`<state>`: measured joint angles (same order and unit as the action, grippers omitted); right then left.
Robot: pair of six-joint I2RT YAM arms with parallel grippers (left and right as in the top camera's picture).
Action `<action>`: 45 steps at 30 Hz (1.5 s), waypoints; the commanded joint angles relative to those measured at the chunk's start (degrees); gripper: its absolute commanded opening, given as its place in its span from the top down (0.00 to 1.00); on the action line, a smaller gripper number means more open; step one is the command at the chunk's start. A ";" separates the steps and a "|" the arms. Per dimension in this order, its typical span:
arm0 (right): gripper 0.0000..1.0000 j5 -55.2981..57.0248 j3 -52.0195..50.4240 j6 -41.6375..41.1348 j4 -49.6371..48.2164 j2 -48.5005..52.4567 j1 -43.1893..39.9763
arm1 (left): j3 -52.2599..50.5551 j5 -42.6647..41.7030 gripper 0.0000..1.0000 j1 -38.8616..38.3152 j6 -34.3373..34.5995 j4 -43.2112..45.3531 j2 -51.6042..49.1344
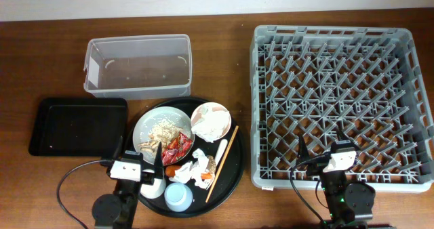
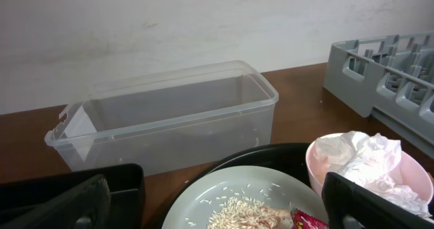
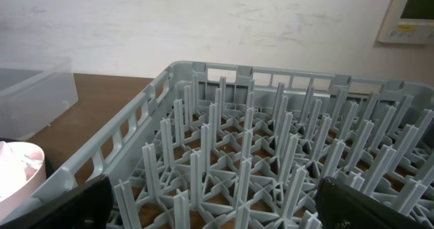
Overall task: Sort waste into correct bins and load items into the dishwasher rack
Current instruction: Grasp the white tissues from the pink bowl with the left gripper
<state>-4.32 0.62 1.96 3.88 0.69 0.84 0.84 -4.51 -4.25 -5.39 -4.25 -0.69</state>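
Two claws are held wide apart and empty. The left claw (image 2: 217, 209) is poised high over the near part of the round black serving tray (image 1: 235, 162). The right claw (image 3: 217, 212) is at the near rim of the grey plastic dishwasher rack (image 1: 332, 31), in which no dish is seen.

All the items to be sorted are gathered on the round tray: a grey plate (image 1: 146, 129) strewn with rice and a red foil wrapper (image 1: 178, 146), a pink bowl (image 1: 202, 111) stuffed with crumpled white tissue (image 1: 211, 127), a pair of wooden chopsticks (image 1: 224, 162) and a pale blue cup (image 1: 178, 196). A clear plastic bin (image 1: 139, 87) and a black rectangular tray (image 1: 78, 124) (presumably the two waste places) are set on the brown wooden worktop (image 1: 230, 59) beside it.

The opening step is judged to be in hand, with waste to be cleared first. For the next move, the left claw would need to be lowered over one loose scrap, most readily the wrapper, and closed lightly so that the plate is not dragged.
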 commanded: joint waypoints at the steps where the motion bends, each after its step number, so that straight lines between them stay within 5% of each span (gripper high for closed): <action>1: 0.02 0.09 -0.31 0.17 0.24 -0.33 0.28 | -0.31 -0.63 0.01 0.31 -0.48 0.04 0.28; 8: 0.02 -3.82 0.00 -3.34 0.46 -0.26 0.28 | -0.31 -2.36 0.01 0.31 1.79 0.68 0.28; 15: 0.02 -4.28 16.81 -4.63 23.89 3.17 0.28 | 8.87 -2.16 0.01 0.31 4.79 -12.20 -2.97; 24: 0.02 -4.26 44.70 -4.59 45.68 34.36 0.28 | 37.18 -3.23 0.01 0.31 4.70 -26.93 -39.21; 29: 0.02 -4.24 58.88 -4.55 60.26 52.83 0.26 | 59.25 -3.56 0.01 0.31 4.57 -49.27 -56.24; 35: 0.02 -4.28 58.86 -4.59 60.41 55.67 0.28 | 59.28 -7.08 0.01 -2.16 4.76 -42.38 -61.46; 45: 0.02 -4.26 58.86 -4.57 60.48 55.67 0.28 | 63.63 0.92 0.01 -24.04 4.79 -25.97 -94.12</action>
<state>-8.27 58.15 -2.59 64.29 56.58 0.84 63.37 -5.02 -26.48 -0.82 -32.95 -90.41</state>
